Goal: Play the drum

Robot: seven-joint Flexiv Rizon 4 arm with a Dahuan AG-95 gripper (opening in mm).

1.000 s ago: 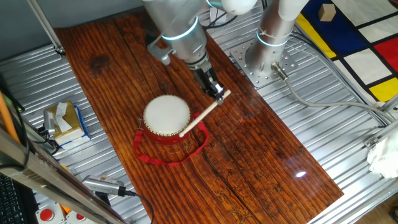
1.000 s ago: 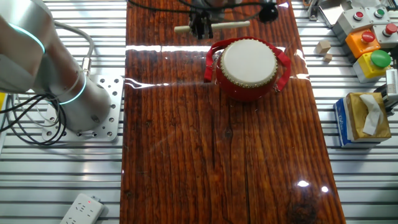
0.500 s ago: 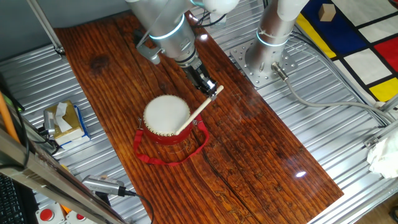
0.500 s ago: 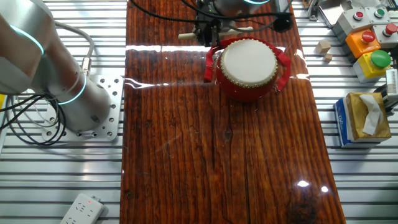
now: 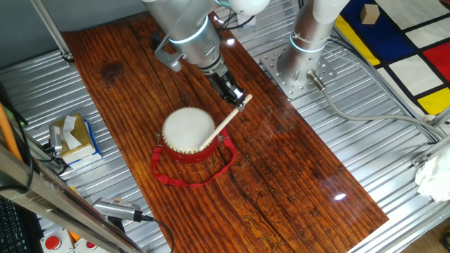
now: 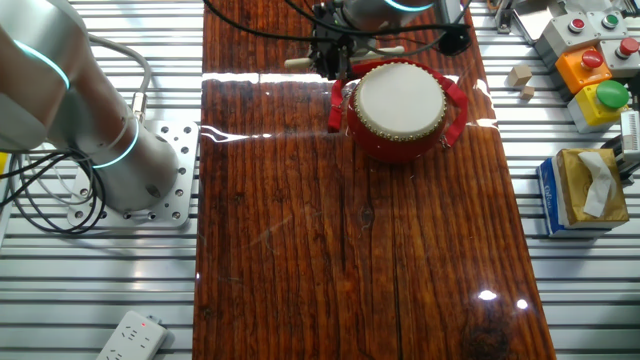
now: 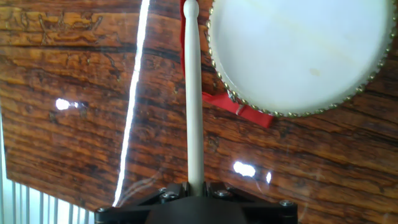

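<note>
Drum (image 5: 188,133) on the table (image 5: 281,183), stick (image 5: 223,125) beside its rim.

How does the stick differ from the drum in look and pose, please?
The stick is thin, straight and pale wood; the drum is round, red with a cream head. The stick is held aslant in the claw; the drum sits upright on the table. Both are light-toned on top.

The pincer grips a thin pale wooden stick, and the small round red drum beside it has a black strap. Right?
Not quite. The pincer does grip the thin pale wooden stick, but the small round red drum has a red strap, as one fixed view shows.
</note>
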